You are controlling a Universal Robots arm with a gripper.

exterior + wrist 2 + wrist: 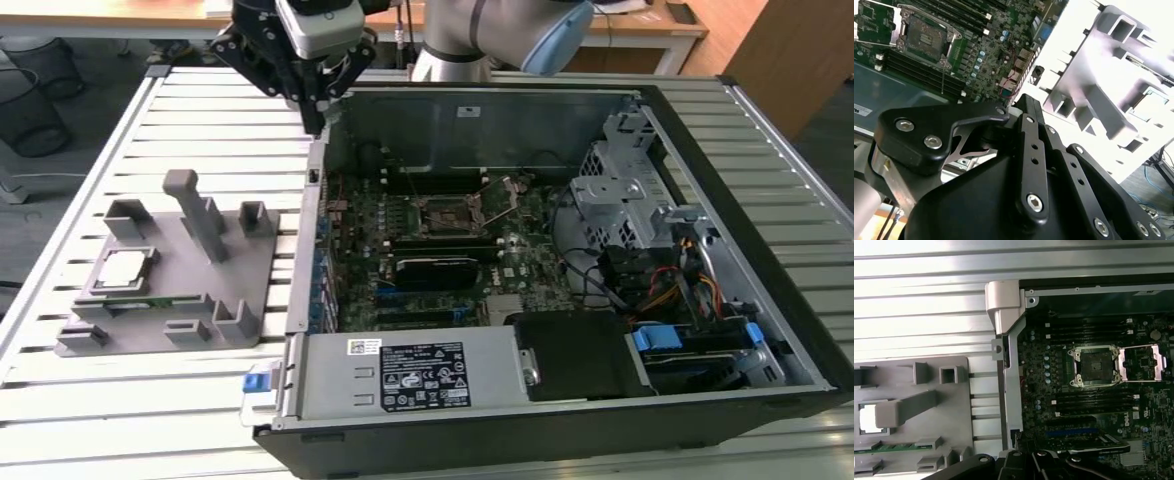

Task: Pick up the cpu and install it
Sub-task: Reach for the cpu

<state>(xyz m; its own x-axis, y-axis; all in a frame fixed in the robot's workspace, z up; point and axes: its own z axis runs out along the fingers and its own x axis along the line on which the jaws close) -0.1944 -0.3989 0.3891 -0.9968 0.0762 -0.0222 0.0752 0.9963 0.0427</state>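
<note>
claw (318, 120) tips together, nothing held, over case wall (318, 185) | cpu (124, 268) well apart from claw, seated in grey holder (256, 262) on tabletop (187, 125) | risk: tall post (200, 215) just beside cpu could snag claw; closed tips can't straddle the chip

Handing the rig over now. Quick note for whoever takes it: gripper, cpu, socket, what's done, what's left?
The gripper hangs over the back corner of the computer case, on the exterior view's left, and is not touching the cpu.
The cpu lies flat in its pocket in the grey holder on the table, outside the case.
The socket on the board is empty, and its cover is flipped open.
Done: the socket is open and ready.
Left: the cpu is not yet picked up or installed.
</note>
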